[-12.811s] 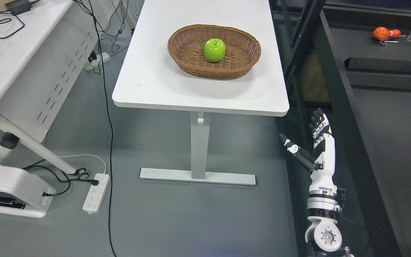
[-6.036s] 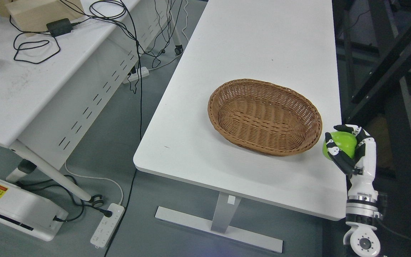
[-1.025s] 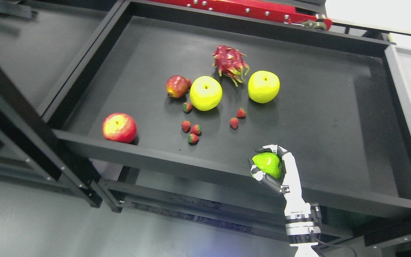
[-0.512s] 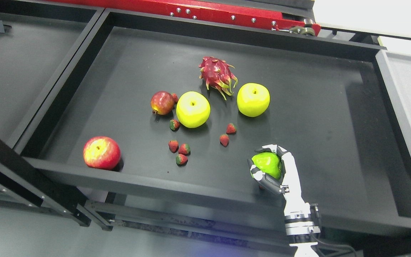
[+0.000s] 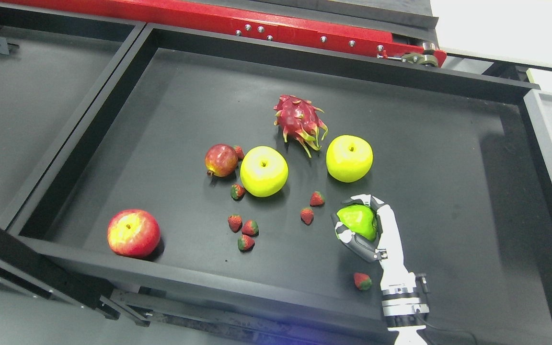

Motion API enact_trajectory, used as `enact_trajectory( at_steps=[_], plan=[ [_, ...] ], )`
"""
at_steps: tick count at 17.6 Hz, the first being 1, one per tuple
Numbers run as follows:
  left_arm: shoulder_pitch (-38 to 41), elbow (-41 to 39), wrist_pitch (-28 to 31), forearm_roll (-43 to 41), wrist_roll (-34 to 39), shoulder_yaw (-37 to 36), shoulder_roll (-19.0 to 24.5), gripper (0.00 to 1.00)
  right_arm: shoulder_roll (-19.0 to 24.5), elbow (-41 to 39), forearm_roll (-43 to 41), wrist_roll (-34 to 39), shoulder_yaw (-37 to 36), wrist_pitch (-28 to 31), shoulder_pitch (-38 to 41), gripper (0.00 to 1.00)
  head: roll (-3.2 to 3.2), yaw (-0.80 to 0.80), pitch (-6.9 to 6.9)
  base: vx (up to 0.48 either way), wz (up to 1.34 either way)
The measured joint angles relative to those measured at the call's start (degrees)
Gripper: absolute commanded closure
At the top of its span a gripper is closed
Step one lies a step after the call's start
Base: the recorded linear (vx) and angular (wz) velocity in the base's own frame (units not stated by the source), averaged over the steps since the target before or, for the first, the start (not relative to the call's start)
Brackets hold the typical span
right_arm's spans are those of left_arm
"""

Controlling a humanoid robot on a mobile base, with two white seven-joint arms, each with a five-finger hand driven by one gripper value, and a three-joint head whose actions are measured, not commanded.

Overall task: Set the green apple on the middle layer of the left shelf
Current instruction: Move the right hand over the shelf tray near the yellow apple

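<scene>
Green apple (image 5: 358,221) sits wrapped in my right hand (image 5: 367,225), fingers curled around it, above the black shelf tray (image 5: 448,201). A strawberry lies just below, bare tray to the right; strawberries (image 5: 307,215) just left.

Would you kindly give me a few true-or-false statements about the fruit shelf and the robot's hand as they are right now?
1. The right hand grips the green apple. True.
2. Three yellow apples lie on the shelf. False: two, one left of the other.
3. The dragon fruit lies behind the yellow apples. True.
4. The red apple sits at the back wall. False: it rests by the front rim, at the left.
</scene>
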Motion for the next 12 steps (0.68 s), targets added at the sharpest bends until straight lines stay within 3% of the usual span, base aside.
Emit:
enact_trajectory(
  at_steps=[12],
  plan=[
    [0.0,0.0,0.0,0.0,0.0,0.0,0.0,0.0,0.0,0.0,0.0,-0.6,0.5,0.0,0.1,1.0,0.0,0.0,0.0,0.041,0.0]
  ],
)
